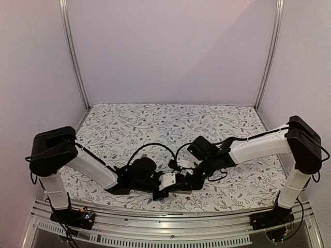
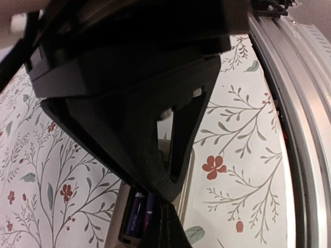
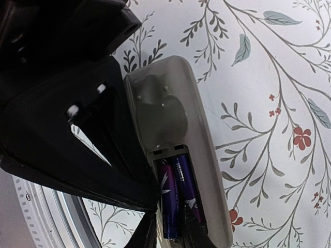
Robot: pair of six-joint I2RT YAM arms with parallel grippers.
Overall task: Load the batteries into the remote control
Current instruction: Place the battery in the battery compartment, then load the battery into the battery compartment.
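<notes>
The remote control [image 3: 176, 113] lies tan back up on the floral cloth, its recess uncovered. Two dark bluish-purple batteries [image 3: 176, 191] lie side by side in the recess; they also show in the left wrist view [image 2: 135, 217]. My right gripper [image 3: 171, 230] hovers over their near ends, its fingers a battery's width apart. My left gripper [image 2: 168, 227] has its fingers together, its tip at the recess beside the batteries. In the top view both grippers, left [image 1: 173, 186] and right [image 1: 189, 181], meet over the remote [image 1: 185, 192], which is mostly hidden.
The floral cloth [image 1: 170, 124] covers the table. An aluminium rail [image 2: 295, 129] runs along the near edge, close to the remote. Frame posts [image 1: 72, 51] stand at the back corners. The separate cover panel is not in view.
</notes>
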